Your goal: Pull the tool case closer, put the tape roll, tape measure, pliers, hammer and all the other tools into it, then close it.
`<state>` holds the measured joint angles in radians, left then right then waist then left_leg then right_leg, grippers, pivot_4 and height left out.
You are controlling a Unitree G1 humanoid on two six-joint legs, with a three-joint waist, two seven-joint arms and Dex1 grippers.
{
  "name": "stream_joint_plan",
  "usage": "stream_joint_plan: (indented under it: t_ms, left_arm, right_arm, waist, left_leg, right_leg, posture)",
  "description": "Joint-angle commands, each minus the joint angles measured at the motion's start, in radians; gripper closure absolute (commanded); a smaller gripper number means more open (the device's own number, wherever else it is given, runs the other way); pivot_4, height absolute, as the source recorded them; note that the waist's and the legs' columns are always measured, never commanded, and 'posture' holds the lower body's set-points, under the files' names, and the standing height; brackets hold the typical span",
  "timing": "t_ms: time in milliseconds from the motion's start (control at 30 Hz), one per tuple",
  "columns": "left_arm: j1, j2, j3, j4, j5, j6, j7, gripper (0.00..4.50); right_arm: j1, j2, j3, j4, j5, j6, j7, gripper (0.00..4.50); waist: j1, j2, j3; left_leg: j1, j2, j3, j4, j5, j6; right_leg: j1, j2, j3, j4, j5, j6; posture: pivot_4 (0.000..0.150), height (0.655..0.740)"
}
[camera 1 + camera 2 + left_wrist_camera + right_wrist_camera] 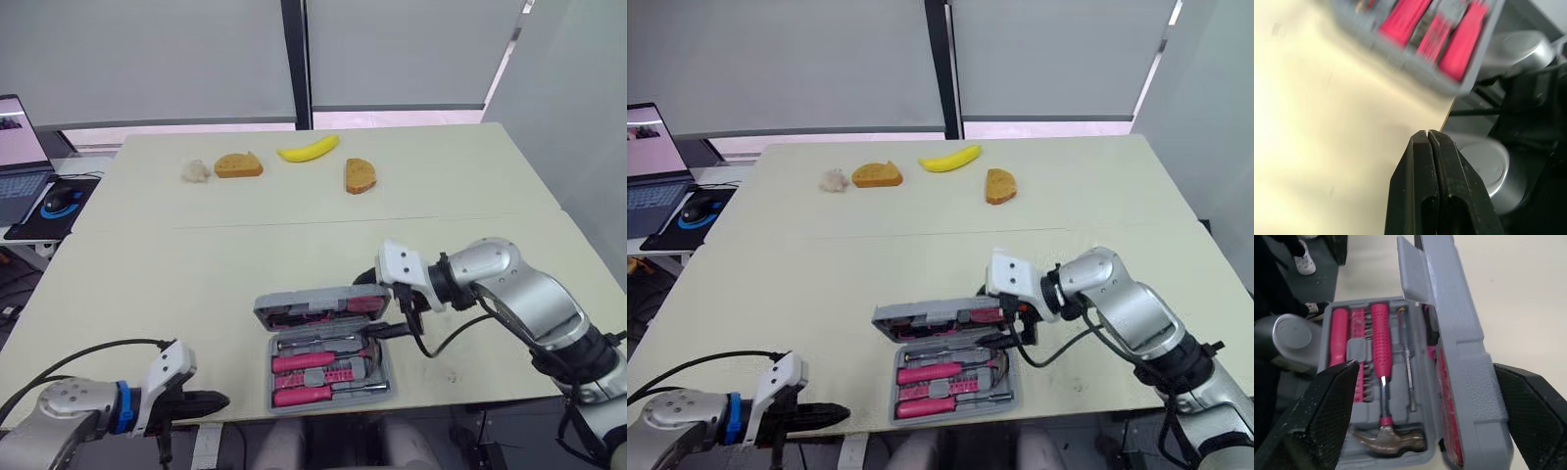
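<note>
The tool case (271, 377) is sitting at the near edge of the tabletop (245, 255), with its base lying flat and its lid (318, 298) standing half raised on the far side. The right end effector (397, 321) is hanging at the right end of that lid. It is released, with its fingers (1327, 406) spread wide and the lid's edge lying between them. The left end effector (220, 400) is hovering off to the case's left, at the tabletop's near edge. It is clenched on nothing.

The case looks like hard moulded plastic, stiff and lightly pebbled, so the fingers are likely getting fair grip on it. Loaded with steel, the base is probably heavy enough to stay put while the lid is swinging. The lid itself should be light and free on its hinge. The best place to take it is likely the free long edge or the outer face near the middle, pressing down evenly so it is not twisting.

Counting what is in view:
- One case.
- One hammer (1381, 382) with a pink grip.
- One slim metal shaft tool (1408, 362) beside the hammer.
- One more pink handle (1339, 335).
- One strip of small bits.
- Far beyond the case, one banana (308, 149), two bread slices (238, 164) and one pale crumpled lump (197, 170).
</note>
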<state>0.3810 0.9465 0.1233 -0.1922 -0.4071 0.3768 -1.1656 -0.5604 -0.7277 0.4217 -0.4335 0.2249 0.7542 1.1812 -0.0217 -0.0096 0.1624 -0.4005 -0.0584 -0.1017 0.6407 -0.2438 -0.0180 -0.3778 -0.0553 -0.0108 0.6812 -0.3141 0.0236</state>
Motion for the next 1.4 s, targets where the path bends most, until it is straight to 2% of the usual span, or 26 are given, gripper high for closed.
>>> stream_joint_plan:
  t_ms: [33,200,300,400,533,633,800,1033,1167,1400]
  left_arm:
    - [-0.008,-0.002,0.033,-0.024,0.005,0.002,0.024,4.50]
    - [-0.043,-0.013,0.039,-0.053,-0.001,0.040,0.079,4.50]
    - [-0.080,-0.030,0.035,-0.069,-0.002,0.080,0.127,4.50]
    - [-0.109,-0.046,0.013,-0.090,0.014,0.094,0.157,4.50]
    - [-0.156,-0.083,-0.070,-0.110,0.082,0.089,0.220,4.50]
    - [-0.174,-0.102,-0.120,-0.111,0.124,0.083,0.244,4.50]
    - [-0.194,-0.124,-0.187,-0.088,0.187,0.042,0.257,4.50]
    - [-0.251,-0.190,-0.264,-0.051,0.221,0.015,0.266,4.50]
    - [-0.265,-0.200,-0.282,-0.034,0.231,-0.002,0.257,4.50]
    - [-0.270,-0.210,-0.299,-0.026,0.235,-0.014,0.238,4.50]
  right_arm:
    - [0.017,-0.077,-0.021,-0.118,0.016,-0.020,0.031,0.02]
    - [0.037,-0.216,-0.132,-0.265,0.131,0.039,0.090,0.02]
    - [0.099,-0.319,-0.214,-0.336,0.198,0.055,0.123,0.02]
    - [0.167,-0.383,-0.217,-0.347,0.142,0.022,0.076,0.02]
    - [0.274,-0.387,-0.084,-0.312,-0.086,-0.010,-0.115,0.02]
    - [0.316,-0.363,0.016,-0.292,-0.213,-0.060,-0.185,0.61]
    - [0.339,-0.315,0.143,-0.186,-0.371,-0.151,-0.221,2.16]
    - [0.284,-0.160,0.243,-0.050,-0.456,-0.217,-0.189,3.71]
    - [0.261,-0.124,0.258,-0.009,-0.484,-0.251,-0.160,4.48]
    - [0.266,-0.097,0.235,-0.045,-0.470,-0.227,-0.108,4.48]
  waist:
    - [0.006,0.000,0.000]
    - [0.018,0.000,0.001]
    - [0.020,-0.002,0.001]
    - [0.022,-0.002,0.002]
    - [0.022,-0.003,0.001]
    - [0.020,-0.003,0.002]
    - [0.021,-0.003,0.002]
    - [0.020,-0.003,0.002]
    - [0.020,-0.003,0.002]
    - [0.020,-0.003,0.002]
  left_leg:
    - [0.000,0.000,0.000,0.000,0.000,0.000]
    - [0.000,0.000,0.000,0.000,0.000,0.000]
    - [0.000,0.000,0.000,0.000,0.000,0.000]
    - [0.000,0.000,0.000,0.000,0.000,0.000]
    - [0.001,0.001,0.001,0.000,0.000,0.000]
    - [0.000,0.001,0.001,0.000,0.000,0.000]
    - [0.000,0.000,0.001,0.000,0.000,0.000]
    - [0.001,0.000,0.000,0.001,0.000,0.000]
    - [0.001,0.000,0.000,0.002,0.000,0.000]
    - [0.001,0.000,0.000,0.002,0.000,0.000]
  right_leg:
    - [0.000,0.000,0.000,0.000,0.000,0.000]
    - [0.001,0.000,0.000,0.000,0.000,0.000]
    - [0.001,0.000,0.000,-0.001,0.000,0.000]
    - [0.002,0.000,-0.001,-0.001,0.000,0.000]
    - [0.003,0.000,-0.001,-0.001,0.000,0.000]
    - [0.003,0.000,0.000,-0.001,0.000,0.000]
    - [0.003,0.000,0.000,-0.001,0.000,0.000]
    - [0.004,0.001,-0.001,-0.001,0.000,0.000]
    - [0.004,0.000,-0.001,-0.001,0.000,0.001]
    - [0.004,0.000,-0.001,0.000,0.000,0.001]
  posture:
    - [0.150,0.7400]
    - [0.150,0.7400]
    - [0.150,0.7400]
    - [0.150,0.7400]
    - [0.150,0.7400]
    - [0.150,0.7400]
    - [0.150,0.7400]
    - [0.150,0.7400]
    - [0.150,0.7400]
    - [0.150,0.7400]
